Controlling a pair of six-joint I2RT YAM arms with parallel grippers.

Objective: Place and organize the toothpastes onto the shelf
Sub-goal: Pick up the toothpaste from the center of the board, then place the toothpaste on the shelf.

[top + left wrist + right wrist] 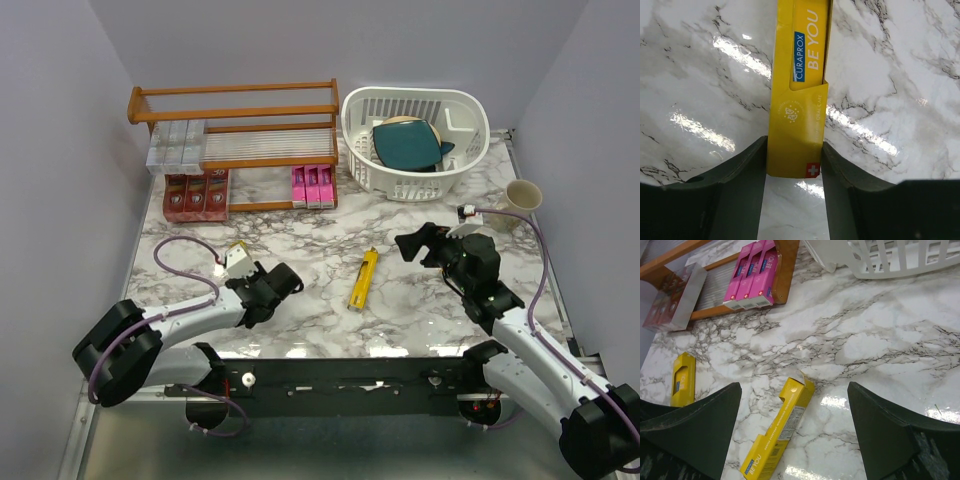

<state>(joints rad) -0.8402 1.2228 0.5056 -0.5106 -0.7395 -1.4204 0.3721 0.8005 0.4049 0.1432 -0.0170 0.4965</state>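
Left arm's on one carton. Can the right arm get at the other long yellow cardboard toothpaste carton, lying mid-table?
Probably yes: the long yellow carton lies alone on bare marble table just ahead of the open right gripper, nothing between them.

1. Left wrist view: the top edge cuts off the far end of the yellow carton (799, 90). In the top view, the left gripper (280, 283) and its wrist camera (237, 262) cover most of this carton.
2. Right wrist view: the top edge cuts off the white basket (890, 262) and the shelf (786, 270).
3. Top view: the kind of the teal items (408, 143) in the basket cannot be told.
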